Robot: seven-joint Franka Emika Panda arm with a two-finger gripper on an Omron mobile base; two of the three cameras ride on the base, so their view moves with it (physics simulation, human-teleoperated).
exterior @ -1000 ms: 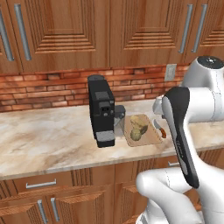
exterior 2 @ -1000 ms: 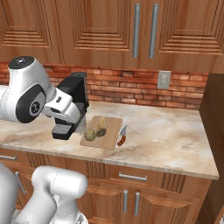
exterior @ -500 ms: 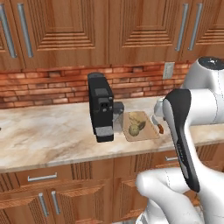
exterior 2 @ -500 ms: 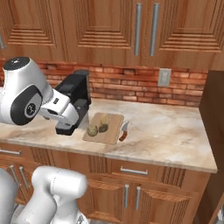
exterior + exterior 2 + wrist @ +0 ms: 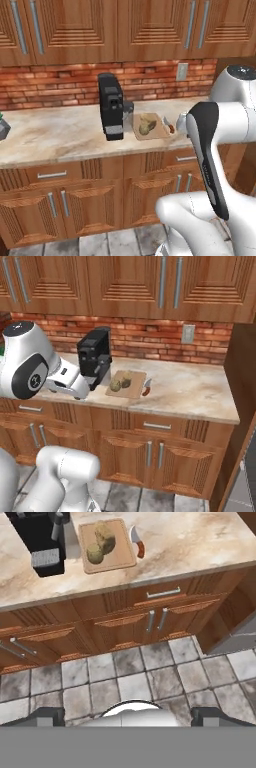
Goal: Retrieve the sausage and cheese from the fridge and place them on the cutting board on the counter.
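The cutting board (image 5: 156,121) (image 5: 135,382) (image 5: 120,552) lies on the counter (image 5: 60,135) (image 5: 190,391) (image 5: 190,542), just right of a black coffee machine. Two round brownish-green lumps sit on it. My gripper (image 5: 130,714) hangs over the tiled floor in front of the cabinets. It is open, its fingertips (image 5: 50,714) far apart with nothing between them. A light grey corner at the right looks like the fridge (image 5: 240,637). The sausage and the cheese are out of view.
A red-handled knife (image 5: 170,126) (image 5: 146,388) (image 5: 137,542) lies right of the board. The coffee machine (image 5: 111,107) (image 5: 94,358) stands against the brick wall. Wooden cabinet fronts (image 5: 150,617) run below the counter, with upper cabinets above. A tall brown panel (image 5: 242,376) closes the counter's right end.
Both base views have shifted as a whole. The counter now looks farther away, so the base has backed off from it. The gripper has stayed open.
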